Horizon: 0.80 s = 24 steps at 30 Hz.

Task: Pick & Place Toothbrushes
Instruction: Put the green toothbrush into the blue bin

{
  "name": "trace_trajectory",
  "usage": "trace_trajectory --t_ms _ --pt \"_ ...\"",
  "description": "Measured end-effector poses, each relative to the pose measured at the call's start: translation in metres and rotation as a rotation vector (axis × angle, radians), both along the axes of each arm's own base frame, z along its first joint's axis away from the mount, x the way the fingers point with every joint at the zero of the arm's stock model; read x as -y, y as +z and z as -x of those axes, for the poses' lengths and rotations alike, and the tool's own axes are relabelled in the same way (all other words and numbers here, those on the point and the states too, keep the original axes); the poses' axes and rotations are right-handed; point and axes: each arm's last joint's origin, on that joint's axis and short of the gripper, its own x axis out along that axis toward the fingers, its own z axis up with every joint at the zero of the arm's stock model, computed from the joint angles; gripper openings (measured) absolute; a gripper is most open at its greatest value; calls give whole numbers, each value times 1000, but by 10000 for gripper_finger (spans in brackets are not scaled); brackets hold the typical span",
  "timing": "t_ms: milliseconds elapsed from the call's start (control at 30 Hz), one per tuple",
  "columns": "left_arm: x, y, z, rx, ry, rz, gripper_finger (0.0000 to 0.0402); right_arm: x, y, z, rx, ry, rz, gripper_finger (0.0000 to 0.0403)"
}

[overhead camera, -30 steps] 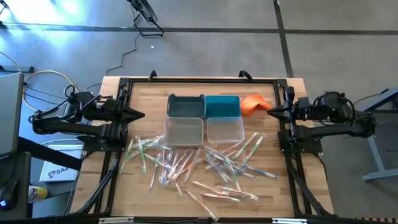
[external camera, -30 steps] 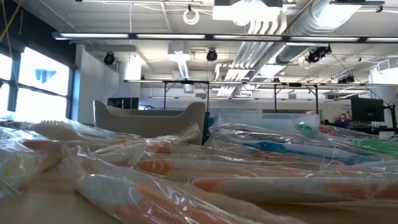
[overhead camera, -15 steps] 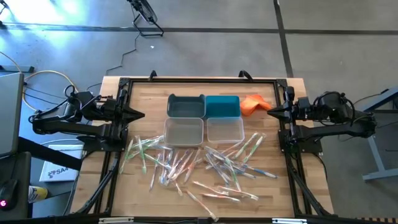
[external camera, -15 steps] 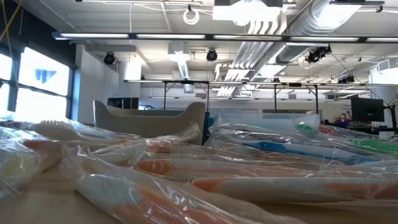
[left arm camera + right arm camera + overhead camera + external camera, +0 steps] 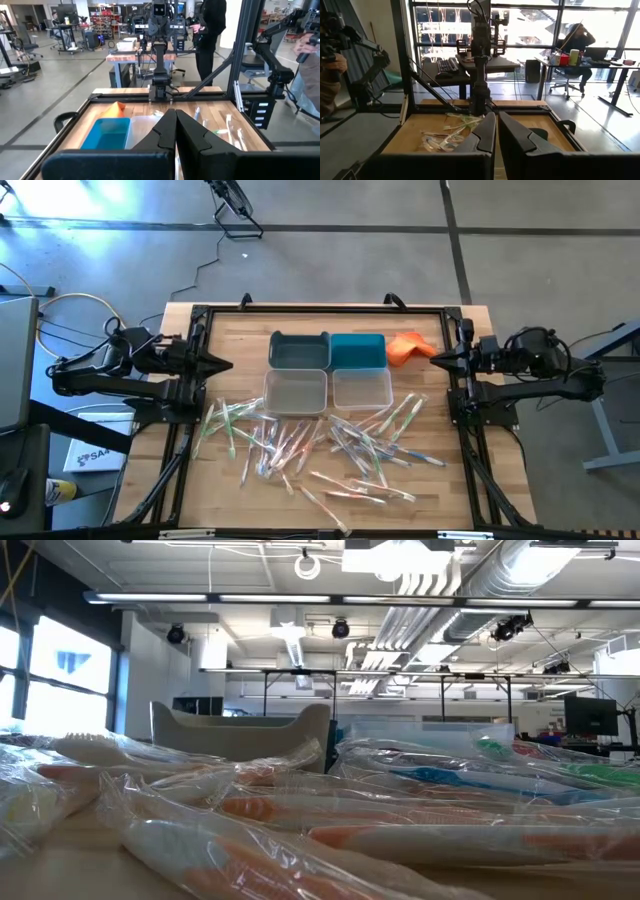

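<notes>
Some text can be read in the high view

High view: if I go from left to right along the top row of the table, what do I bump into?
left gripper → grey bin → blue bin → orange cloth → right gripper

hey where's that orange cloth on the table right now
In the high view, the crumpled orange cloth lies on the wooden table at its far right side, right beside the teal plastic bin and just ahead of the right gripper.
</notes>
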Motion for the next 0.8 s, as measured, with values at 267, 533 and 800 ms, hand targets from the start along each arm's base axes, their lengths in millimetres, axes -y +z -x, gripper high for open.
trace_trajectory --t_ms 267,533,800 --pt "0 -3 0 -27 0 -4 0 0 -1 0 -7 -1 -4 13" --pt "0 -3 1 -25 0 1 0 0 -1 0 -6 -1 -7 13" --pt "1 -4 1 -38 -20 0 0 0 -2 0 -19 0 -35 13"
